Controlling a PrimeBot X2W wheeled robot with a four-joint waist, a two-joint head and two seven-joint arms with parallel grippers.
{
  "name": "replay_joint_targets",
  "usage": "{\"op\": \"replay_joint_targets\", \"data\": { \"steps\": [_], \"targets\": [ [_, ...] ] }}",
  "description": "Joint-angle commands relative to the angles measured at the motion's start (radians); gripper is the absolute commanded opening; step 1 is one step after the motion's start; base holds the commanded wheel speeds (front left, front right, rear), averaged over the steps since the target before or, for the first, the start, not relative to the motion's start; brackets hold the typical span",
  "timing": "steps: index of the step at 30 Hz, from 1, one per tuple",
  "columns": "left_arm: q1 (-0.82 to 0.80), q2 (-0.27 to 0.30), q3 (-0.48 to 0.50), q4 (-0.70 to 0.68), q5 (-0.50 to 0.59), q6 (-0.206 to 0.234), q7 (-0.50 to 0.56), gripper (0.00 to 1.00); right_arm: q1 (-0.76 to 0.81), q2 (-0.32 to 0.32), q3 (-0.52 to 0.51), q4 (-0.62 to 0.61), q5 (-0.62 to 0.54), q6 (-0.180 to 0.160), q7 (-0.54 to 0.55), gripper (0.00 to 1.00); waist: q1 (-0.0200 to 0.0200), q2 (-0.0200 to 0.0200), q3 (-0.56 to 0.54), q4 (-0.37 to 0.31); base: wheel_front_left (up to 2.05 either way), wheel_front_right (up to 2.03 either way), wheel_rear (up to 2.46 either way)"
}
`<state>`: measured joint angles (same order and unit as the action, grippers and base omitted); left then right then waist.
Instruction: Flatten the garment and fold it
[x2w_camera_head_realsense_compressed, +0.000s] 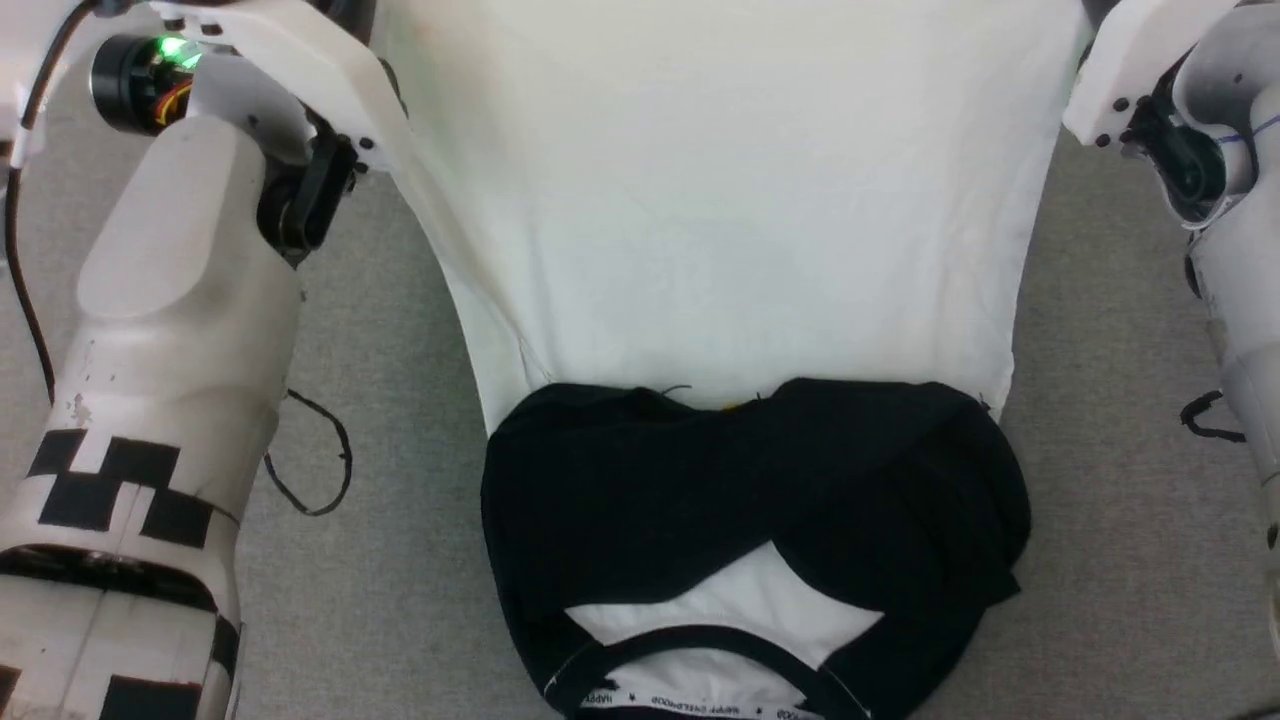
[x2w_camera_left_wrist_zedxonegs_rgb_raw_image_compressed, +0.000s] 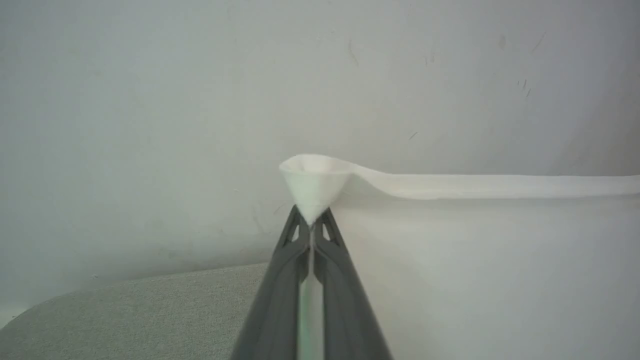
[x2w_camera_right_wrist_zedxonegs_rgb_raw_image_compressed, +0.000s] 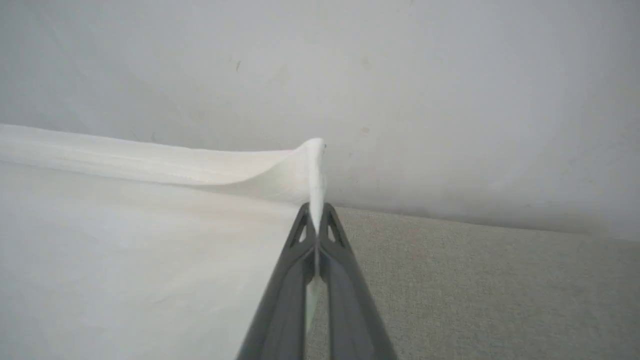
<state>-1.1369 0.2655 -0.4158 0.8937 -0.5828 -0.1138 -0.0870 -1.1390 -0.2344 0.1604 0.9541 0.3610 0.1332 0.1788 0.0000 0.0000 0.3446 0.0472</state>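
Partly on grey carpet (x2w_camera_head_realsense_compressed: 1100, 520), hem end lifted: garment (x2w_camera_head_realsense_compressed: 720, 220), collar nearest the robot, white torso running away toward the far hem. Soft, light and limp; bound to sag and crease wherever unsupported, so best taken at two corners at once and carried low and level. Black sleeves (x2w_camera_head_realsense_compressed: 700, 480) crossed loosely over the chest, likely to slide off under a fast swing. Held at both far hem corners: left gripper (x2w_camera_left_wrist_zedxonegs_rgb_raw_image_compressed: 311, 225) pinched tight on a small cone of white cloth, right gripper (x2w_camera_right_wrist_zedxonegs_rgb_raw_image_compressed: 316, 220) closed on the other corner's edge. Thin bite on each, so liable to slip under a hard tug. Beyond the hem, close, a pale surface (x2w_camera_left_wrist_zedxonegs_rgb_raw_image_compressed: 150, 100), wall or board, cannot tell. Off the garment's left side, apart from the cloth, a thin black cable (x2w_camera_head_realsense_compressed: 325, 470) looped on the carpet. Between the sleeves, a small yellow mark (x2w_camera_head_realsense_compressed: 735, 405).
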Motion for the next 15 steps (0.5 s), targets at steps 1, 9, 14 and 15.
{"op": "replay_joint_targets", "data": {
  "steps": [1, 9, 14, 15],
  "targets": [
    [0.018, 0.017, 0.012, 0.003, -0.012, -0.001, -0.017, 0.0, 0.028, -0.013, 0.015, -0.016, 0.011, -0.002, -0.025, 0.0, 0.0, 0.0, -0.059, -0.013, 0.0, 0.0, 0.0],
    [0.348, 0.027, 0.038, -0.14, -0.087, 0.012, -0.076, 0.0, 0.341, -0.074, 0.15, -0.234, 0.141, -0.002, -0.086, 0.0, 0.0, 0.0, -0.194, -0.009, 0.0, 0.0, 0.0],
    [0.628, 0.06, 0.045, -0.34, -0.117, 0.073, -0.06, 0.0, 0.608, -0.118, 0.165, -0.435, 0.189, -0.002, -0.072, 0.0, 0.0, 0.0, -0.25, -0.021, 0.0, 0.0, 0.0],
    [0.681, 0.069, 0.046, -0.388, -0.122, 0.09, -0.053, 0.0, 0.662, -0.121, 0.157, -0.476, 0.195, -0.002, -0.065, 0.0, 0.0, 0.0, -0.26, -0.021, 0.0, 0.0, 0.0]
  ]
}}
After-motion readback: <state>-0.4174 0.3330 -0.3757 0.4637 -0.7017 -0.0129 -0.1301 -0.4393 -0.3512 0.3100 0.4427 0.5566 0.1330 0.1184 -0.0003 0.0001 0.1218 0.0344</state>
